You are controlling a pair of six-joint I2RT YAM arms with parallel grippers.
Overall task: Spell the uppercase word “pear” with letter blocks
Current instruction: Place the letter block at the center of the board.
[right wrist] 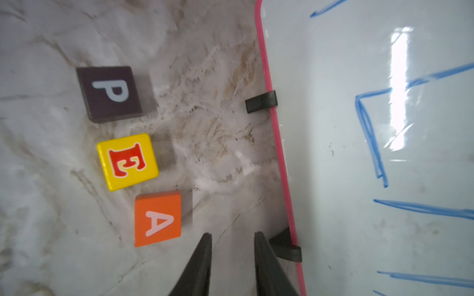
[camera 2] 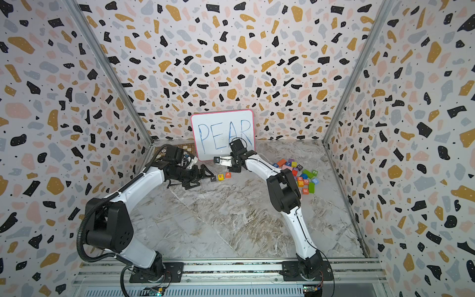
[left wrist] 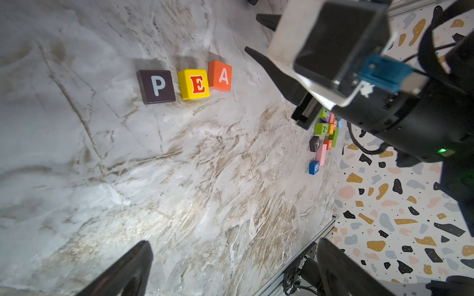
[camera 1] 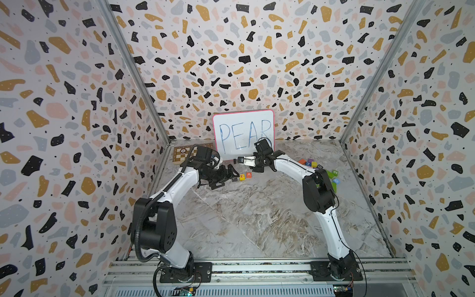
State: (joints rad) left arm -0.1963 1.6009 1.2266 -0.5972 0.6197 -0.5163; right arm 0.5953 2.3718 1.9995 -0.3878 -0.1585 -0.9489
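Note:
Three letter blocks lie in a row in front of the whiteboard: black P (left wrist: pixel 157 86), yellow E (left wrist: pixel 194 84) and orange A (left wrist: pixel 220 76), also seen as P (camera 2: pixel 213 178), E (camera 2: pixel 220 176), A (camera 2: pixel 228 175). The E and A are close together, while the P sits a little apart. The orange-red R block (camera 2: pixel 305 190) rests at the near edge of the block pile on the right. My left gripper (left wrist: pixel 234 269) is wide open and empty, just left of the P. My right gripper (right wrist: pixel 233 234) hovers beside the A, near the board's foot, its jaws slightly apart with nothing between them.
A pink-framed whiteboard (camera 1: pixel 244 128) reading PEAR leans on the back wall, with clip feet (right wrist: pixel 261 102). A pile of other coloured blocks (camera 2: pixel 295 171) lies at the right. A small chessboard (camera 1: pixel 180 154) sits in the back left corner. Patterned walls enclose three sides.

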